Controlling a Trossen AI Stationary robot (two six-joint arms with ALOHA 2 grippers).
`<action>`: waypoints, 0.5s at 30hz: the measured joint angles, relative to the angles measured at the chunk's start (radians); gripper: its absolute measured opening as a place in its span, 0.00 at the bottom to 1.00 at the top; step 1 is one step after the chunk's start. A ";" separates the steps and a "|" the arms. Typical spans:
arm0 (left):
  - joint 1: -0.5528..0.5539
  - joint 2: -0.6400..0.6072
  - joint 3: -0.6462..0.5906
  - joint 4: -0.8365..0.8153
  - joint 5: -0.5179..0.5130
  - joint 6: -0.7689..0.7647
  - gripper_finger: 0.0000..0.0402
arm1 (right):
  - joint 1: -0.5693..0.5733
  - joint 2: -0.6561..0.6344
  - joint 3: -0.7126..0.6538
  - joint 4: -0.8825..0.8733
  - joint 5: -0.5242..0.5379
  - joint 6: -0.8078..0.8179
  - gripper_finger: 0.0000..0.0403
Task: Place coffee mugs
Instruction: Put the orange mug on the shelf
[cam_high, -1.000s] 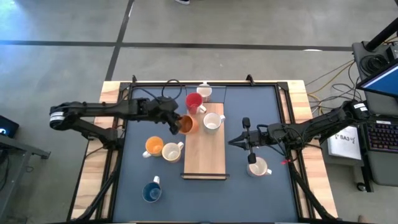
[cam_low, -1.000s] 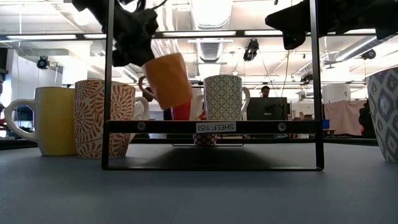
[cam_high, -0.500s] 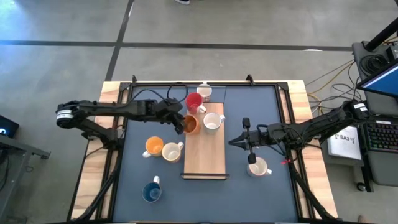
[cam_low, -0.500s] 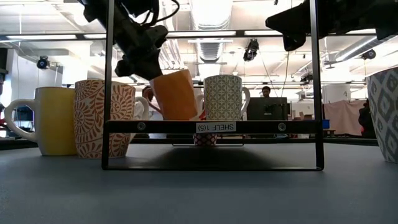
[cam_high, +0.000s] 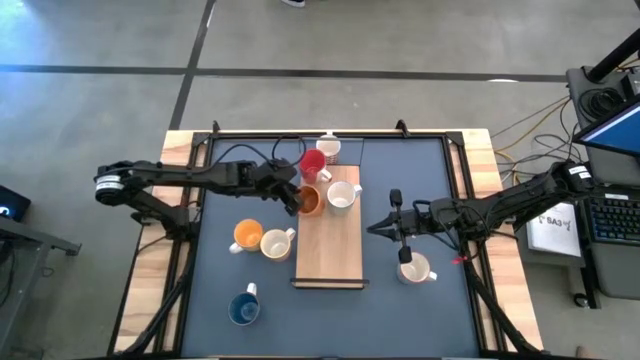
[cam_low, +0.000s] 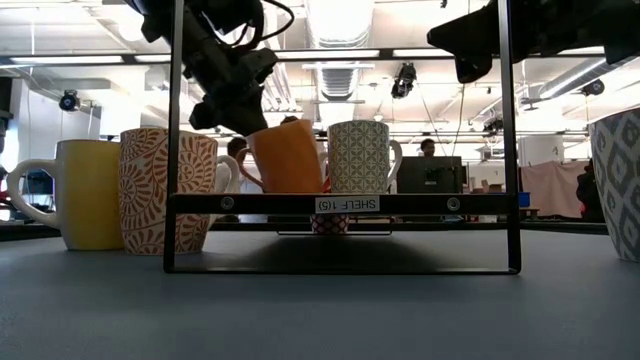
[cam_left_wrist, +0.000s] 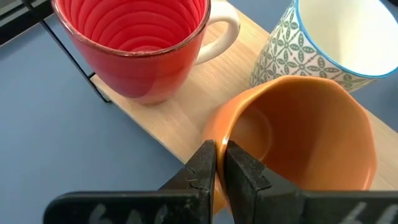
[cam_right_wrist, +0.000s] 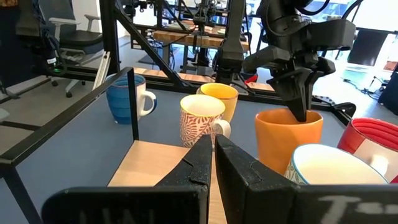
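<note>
1. I judge the orange mug (cam_left_wrist: 298, 134) to be rigid glazed ceramic: fairly heavy for its size, slick and chippable. A pinch across the rim wall suits it, since the handle offers less purchase.
2. My left gripper (cam_left_wrist: 216, 163) is pinched on that mug's rim, 1 finger inside the wall and 1 outside, at the side toward the table's left edge.
3. The mug is still tilted in my grip, with its base just at the wooden shelf board (cam_high: 330, 245), at its far left corner. The red mug (cam_high: 311, 162) is just beyond it and the patterned white mug (cam_high: 341, 195) just beside it on the right.
4. My right gripper (cam_high: 373, 228) waits with its fingers together, over the mat near the board's right edge.
</note>
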 joint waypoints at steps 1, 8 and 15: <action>0.000 0.000 0.000 0.001 0.000 0.000 0.02 | 0.000 0.000 0.000 0.000 0.000 0.000 0.03; 0.000 0.000 0.000 0.004 0.001 -0.004 0.03 | 0.000 0.000 0.000 0.000 0.000 0.000 0.03; 0.000 0.000 0.001 0.014 0.001 -0.013 0.10 | 0.000 0.000 0.000 -0.001 0.000 0.001 0.03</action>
